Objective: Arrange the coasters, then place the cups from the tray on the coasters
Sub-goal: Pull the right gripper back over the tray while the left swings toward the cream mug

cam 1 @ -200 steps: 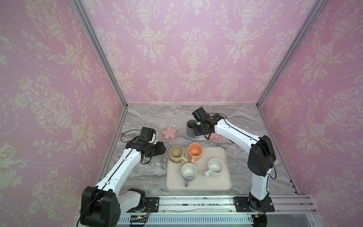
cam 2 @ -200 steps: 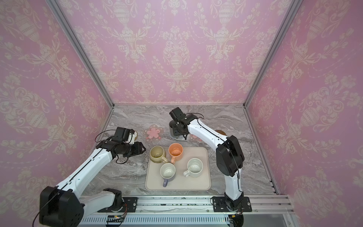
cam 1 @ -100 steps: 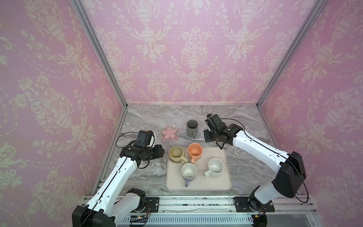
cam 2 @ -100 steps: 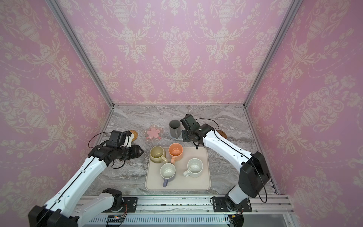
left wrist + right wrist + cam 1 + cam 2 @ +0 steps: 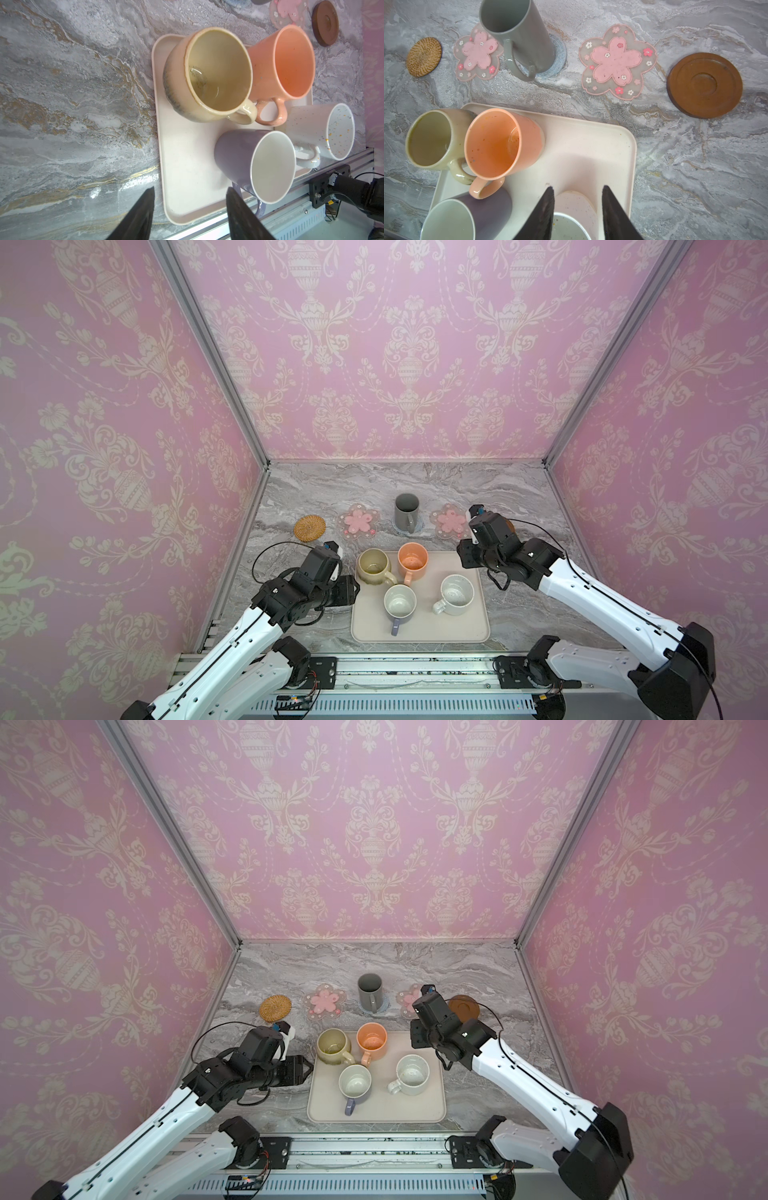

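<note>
You are looking at the dark grey mug (image 5: 406, 512) standing upright on the blue-grey knitted coaster (image 5: 558, 60), in the middle of the far row, its handle facing the near side. To its left, the left flower coaster (image 5: 358, 521) and, farther left, the rattan coaster (image 5: 309, 526) are lying flat on the marble table (image 5: 316, 489). To its right, the right flower coaster (image 5: 449, 521) and the wooden disc (image 5: 463, 1006) are lying likewise. Just near of that row, the tray (image 5: 419, 635) is carrying four upright mugs: the beige-yellow mug (image 5: 372, 567) at its far left corner, the peach mug (image 5: 412, 561) just beside it, the lavender mug (image 5: 400, 601) near the middle, and the speckled white mug (image 5: 456, 593) to the right. Your right gripper (image 5: 577, 187) is hanging over the tray's far right corner, well above the speckled mug's rim, jaws standing apart with nothing between them. Your left gripper (image 5: 190, 188) is hovering at the tray's left edge, pointing right, close to the beige-yellow mug, jaws likewise apart and gripping nothing.
</note>
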Robot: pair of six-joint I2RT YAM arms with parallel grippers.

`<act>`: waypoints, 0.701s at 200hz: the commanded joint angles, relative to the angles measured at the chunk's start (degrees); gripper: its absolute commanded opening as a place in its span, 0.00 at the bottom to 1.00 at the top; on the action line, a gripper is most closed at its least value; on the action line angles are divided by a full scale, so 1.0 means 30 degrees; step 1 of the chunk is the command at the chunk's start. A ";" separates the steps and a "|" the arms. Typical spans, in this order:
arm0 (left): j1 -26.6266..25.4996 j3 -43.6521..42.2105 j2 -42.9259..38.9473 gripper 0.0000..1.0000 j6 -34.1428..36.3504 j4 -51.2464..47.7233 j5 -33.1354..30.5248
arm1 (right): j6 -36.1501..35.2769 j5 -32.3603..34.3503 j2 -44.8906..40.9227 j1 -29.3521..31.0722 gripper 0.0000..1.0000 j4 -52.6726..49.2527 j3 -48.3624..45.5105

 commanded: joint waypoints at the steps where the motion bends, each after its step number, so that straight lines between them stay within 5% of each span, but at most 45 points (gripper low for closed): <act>1: -0.0472 0.0352 0.0462 0.58 -0.0759 -0.0160 -0.1106 | 0.0443 -0.0030 -0.0413 0.0120 0.41 -0.1052 -0.0188; 140: -0.5028 0.3191 0.7613 0.55 -0.4953 0.4197 -0.4355 | -0.1131 -0.0849 -0.0756 -0.1526 0.44 0.0060 -0.2305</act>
